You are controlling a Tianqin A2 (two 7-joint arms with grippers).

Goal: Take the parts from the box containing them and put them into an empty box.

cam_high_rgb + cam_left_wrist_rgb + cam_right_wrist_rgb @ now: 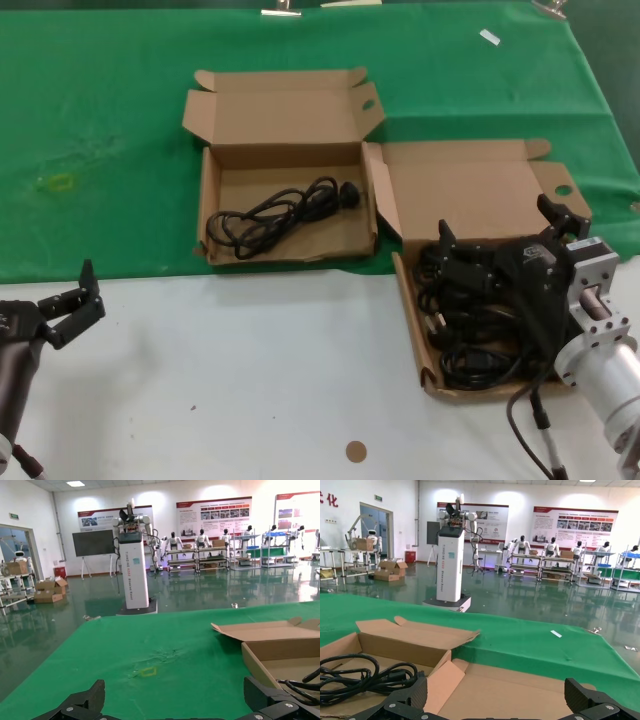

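Jaws wide on both arms; right gripper hangs over the full box, holding nothing.

Left gripper waits at nine o'clock on the white worktop, spread and idle. At eleven o'clock the other box, on the green cloth, already has one cord coiled in it. At three o'clock the heap of cords fills the full box under the right gripper. My guess at the risk: the cords are looped through one another, so a pinch on one may drag several up, or tug the light cardboard along; a plug could also slip out. Wall posters and a white kiosk carry writing in the wrist views, too small to read.
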